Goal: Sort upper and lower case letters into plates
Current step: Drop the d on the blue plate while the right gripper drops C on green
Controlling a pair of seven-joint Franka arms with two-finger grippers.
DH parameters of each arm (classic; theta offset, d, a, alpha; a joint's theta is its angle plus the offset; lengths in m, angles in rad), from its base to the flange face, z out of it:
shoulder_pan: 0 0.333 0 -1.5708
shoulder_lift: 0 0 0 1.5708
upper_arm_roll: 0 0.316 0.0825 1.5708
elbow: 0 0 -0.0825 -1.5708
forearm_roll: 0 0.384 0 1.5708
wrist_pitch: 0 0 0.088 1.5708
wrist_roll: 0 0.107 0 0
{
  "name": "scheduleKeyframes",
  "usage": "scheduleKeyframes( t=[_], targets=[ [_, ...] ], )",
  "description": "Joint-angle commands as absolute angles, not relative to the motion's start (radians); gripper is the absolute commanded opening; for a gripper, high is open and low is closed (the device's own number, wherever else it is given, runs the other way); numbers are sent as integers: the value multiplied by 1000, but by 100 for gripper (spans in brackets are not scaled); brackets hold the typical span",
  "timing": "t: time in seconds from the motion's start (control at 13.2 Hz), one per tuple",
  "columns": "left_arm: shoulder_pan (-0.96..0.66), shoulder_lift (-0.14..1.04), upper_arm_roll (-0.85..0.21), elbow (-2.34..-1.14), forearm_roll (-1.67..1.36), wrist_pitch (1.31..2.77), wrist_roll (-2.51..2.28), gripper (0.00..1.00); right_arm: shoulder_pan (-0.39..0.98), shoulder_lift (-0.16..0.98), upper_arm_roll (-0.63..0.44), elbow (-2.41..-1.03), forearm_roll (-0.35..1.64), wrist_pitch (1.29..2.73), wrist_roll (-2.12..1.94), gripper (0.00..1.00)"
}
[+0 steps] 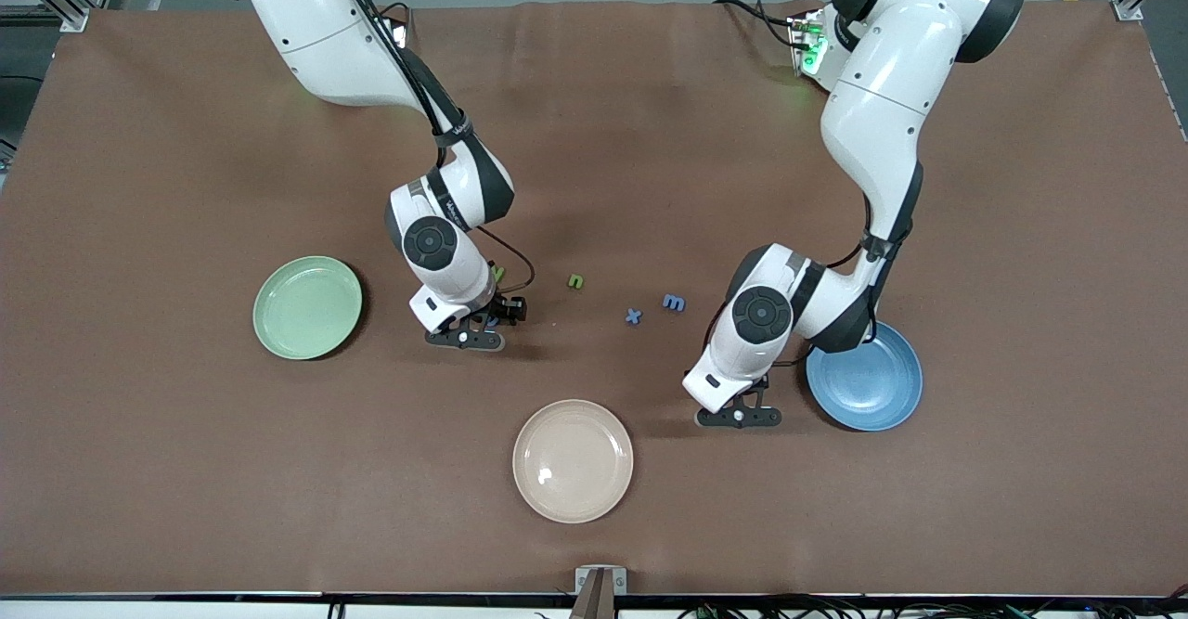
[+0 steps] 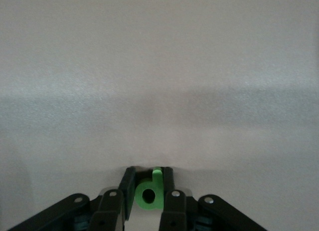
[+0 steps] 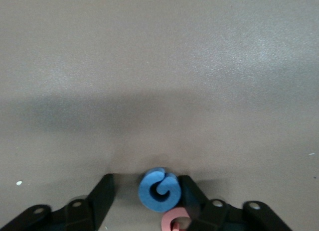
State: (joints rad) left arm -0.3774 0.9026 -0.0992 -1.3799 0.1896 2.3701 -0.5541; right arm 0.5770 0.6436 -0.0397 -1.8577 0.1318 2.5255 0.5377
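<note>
Pale green plate (image 1: 307, 308), blue plate (image 1: 872, 382), cream plate (image 1: 573, 460), brown table (image 1: 186, 461), green p (image 2: 149, 193), blue G (image 3: 159, 189).

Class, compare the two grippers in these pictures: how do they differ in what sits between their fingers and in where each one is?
The left gripper is shut on a green letter p; the right gripper stands open around a blue letter G, with a red letter beside it.
The left gripper is beside the blue plate; the right gripper is between the green plate and the green n.
Both are low at the table.
</note>
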Motion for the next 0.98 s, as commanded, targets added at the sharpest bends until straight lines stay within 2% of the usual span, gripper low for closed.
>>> scheduleKeyframes(
  t=[0.0, 0.08, 0.23, 0.3, 0.38, 0.68, 0.91],
  targets=[
    [-345, 884, -100, -1370, 183, 2358, -535, 11, 580, 618, -48, -1905, 137, 2517, 549, 34],
    [-336, 867, -100, -1373, 183, 2356, -528, 11, 578, 608, -49, -1905, 137, 2510, 548, 30],
    [-310, 842, -100, -1376, 183, 2332, -499, 11, 559, 588, -52, -1904, 137, 2479, 542, 8],
    [-292, 828, -100, -1381, 183, 2313, -467, 11, 542, 563, -51, -1905, 138, 2470, 541, 2],
    [-266, 815, -101, -1381, 183, 2295, -419, 12, 537, 539, -52, -1907, 137, 2453, 538, 1],
    [-175, 761, -104, -1416, 183, 2223, -255, 12, 428, 393, -63, -1910, 123, 2229, 450, 0],
    [-101, 732, -107, -1482, 183, 2221, -170, 13, 316, 258, -72, -2038, 98, 2210, 310, 0]
  ],
)
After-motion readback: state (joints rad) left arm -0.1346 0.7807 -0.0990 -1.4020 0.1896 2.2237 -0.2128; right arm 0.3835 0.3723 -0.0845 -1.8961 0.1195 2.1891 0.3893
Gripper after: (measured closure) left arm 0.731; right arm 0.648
